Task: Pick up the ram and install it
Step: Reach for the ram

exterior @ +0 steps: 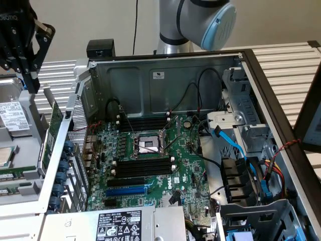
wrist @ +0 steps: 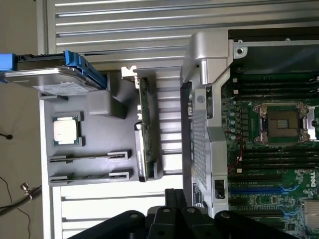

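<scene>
Hovering at the exterior view's upper left, the gripper [exterior: 30,80] is closed with nothing visible in it, above the grey parts tray [wrist: 97,135]. Two ram sticks [wrist: 89,156] stand there on edge, likely for pinching from above. The black motherboard slots [exterior: 143,166] lie empty.

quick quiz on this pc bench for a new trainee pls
1. True or false: two ram sticks lie in the grey tray outside the computer case.
2. One long slot on the motherboard stands out in colour. It is: a) red b) blue c) white
3. Fill in: the gripper hangs above the ____, not the motherboard.
Key: 1 true; 2 b; 3 tray
</scene>
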`<state>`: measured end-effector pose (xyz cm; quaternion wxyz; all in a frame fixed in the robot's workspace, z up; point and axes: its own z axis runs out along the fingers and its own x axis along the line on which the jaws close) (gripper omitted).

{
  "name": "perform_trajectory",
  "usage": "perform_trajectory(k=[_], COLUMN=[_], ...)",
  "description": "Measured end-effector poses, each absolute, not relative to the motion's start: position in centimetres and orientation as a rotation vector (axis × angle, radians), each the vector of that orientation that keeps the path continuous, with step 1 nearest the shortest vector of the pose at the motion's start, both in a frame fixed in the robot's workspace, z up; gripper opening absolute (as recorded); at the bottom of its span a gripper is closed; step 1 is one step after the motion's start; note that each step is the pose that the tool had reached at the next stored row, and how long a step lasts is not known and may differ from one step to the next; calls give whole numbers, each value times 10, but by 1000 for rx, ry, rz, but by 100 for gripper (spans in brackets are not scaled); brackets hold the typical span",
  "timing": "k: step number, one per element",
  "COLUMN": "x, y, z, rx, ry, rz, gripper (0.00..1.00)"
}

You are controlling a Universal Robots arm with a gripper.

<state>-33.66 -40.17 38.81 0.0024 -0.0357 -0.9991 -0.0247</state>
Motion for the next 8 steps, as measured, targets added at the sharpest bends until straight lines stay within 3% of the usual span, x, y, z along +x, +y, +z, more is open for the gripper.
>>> perform_trajectory(k=[8], x=[-373], y=[-402], z=[387], rx=[-112], ry=[-3134], rz=[-78], gripper=[11])
